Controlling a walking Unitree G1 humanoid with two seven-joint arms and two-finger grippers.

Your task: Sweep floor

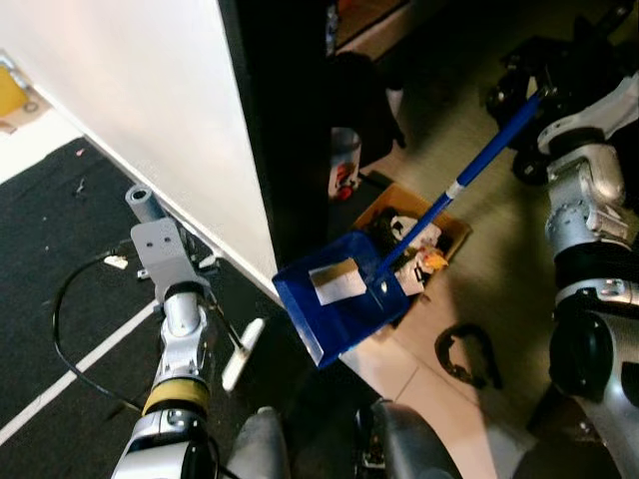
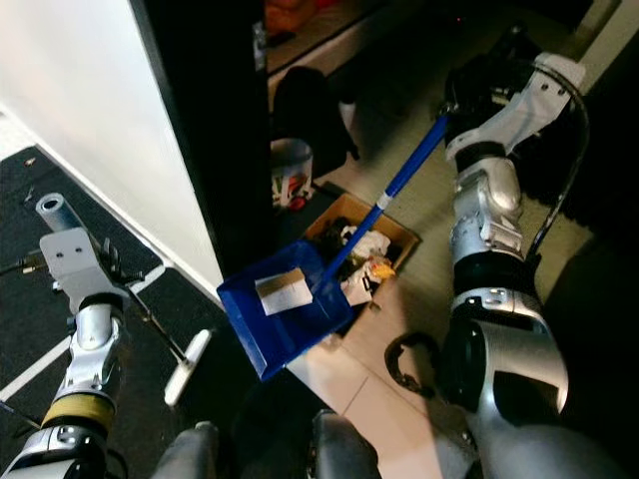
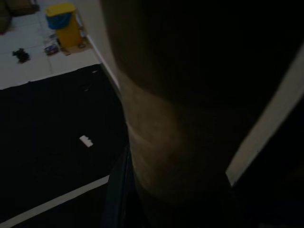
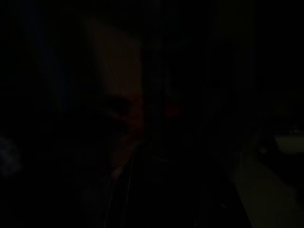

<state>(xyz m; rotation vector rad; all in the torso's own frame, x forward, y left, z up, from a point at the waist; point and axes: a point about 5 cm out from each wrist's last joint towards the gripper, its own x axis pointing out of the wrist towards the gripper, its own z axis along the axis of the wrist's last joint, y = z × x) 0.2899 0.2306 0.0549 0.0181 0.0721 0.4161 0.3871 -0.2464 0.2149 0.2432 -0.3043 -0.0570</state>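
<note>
Dark floor mat [image 1: 60, 299] at left, tile at right, white wall between. Left claw [image 1: 160, 254] grips 1 broom [image 1: 240, 351], head on floor near-right of it; fingers' gap can't tell. 1 blue dustpan [image 1: 334, 304] mid-scene, handle running far-right up to right claw [image 2: 454, 105], apparently holding it.

glossy blue plastic dustpan [image 1: 339, 309], brown cardboard box [image 1: 451, 228], matt black mat [image 1: 60, 259], smooth pale floor tiles [image 1: 409, 369]

Both head eyes look steeply down, sharing the dustpan [image 1: 344, 299].
</note>
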